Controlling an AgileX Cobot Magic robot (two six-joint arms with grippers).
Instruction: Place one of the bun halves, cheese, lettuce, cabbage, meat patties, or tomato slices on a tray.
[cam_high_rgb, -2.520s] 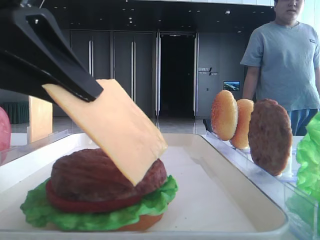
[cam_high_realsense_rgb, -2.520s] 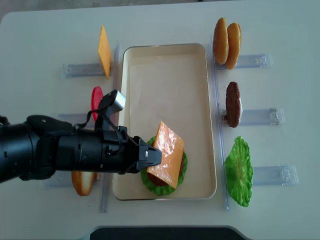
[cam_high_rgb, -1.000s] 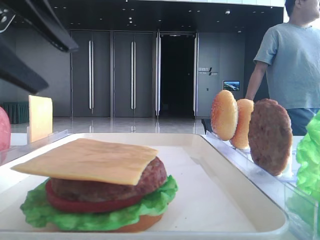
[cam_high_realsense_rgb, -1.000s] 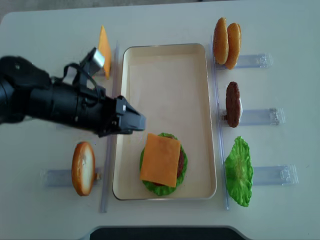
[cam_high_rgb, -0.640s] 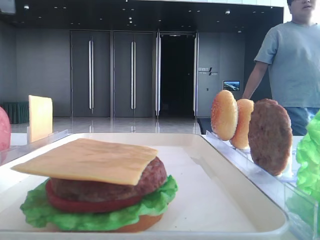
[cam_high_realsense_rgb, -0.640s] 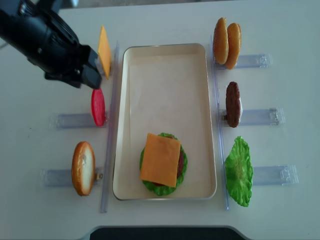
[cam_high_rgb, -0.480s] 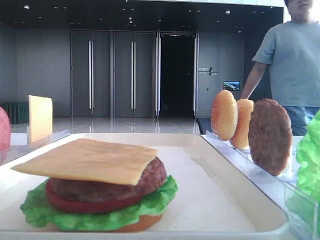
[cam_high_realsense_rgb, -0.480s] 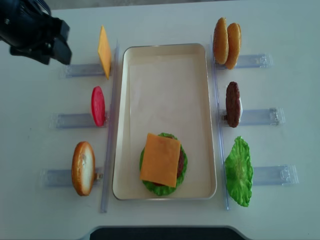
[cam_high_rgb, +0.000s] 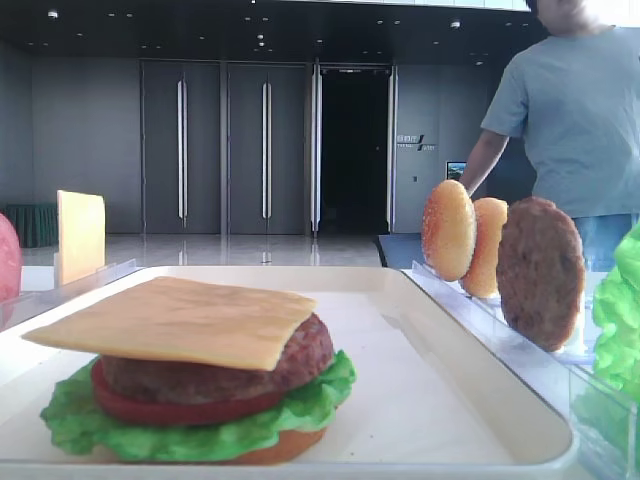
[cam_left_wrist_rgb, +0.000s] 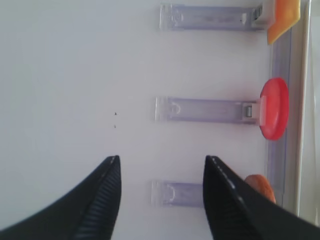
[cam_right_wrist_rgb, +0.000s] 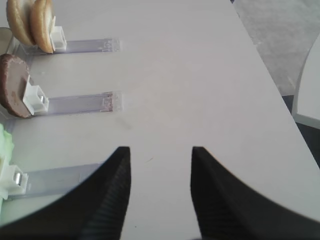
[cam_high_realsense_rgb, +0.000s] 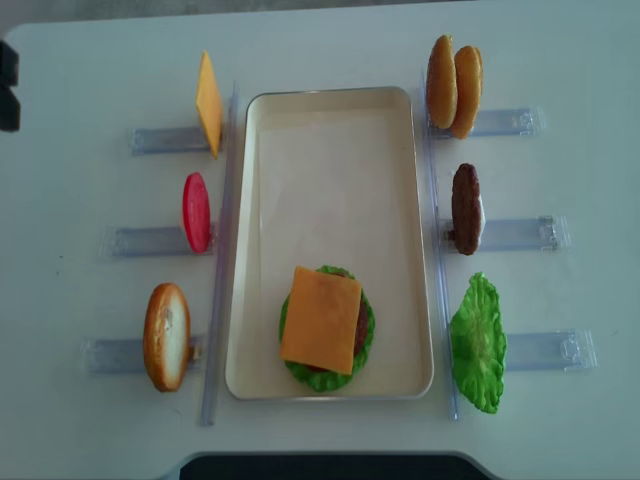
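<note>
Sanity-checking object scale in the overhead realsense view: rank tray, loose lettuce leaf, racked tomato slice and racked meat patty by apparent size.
1. tray, by far the largest.
2. lettuce.
3-4. tomato slice and meat patty: both stand on edge in their racks and look about alike, so no ranking between them.

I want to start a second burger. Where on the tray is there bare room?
The tray is bare from its far rim down to the cheese topping the stack. The near end is crowded: the lettuce nearly reaches the near rim.
</note>
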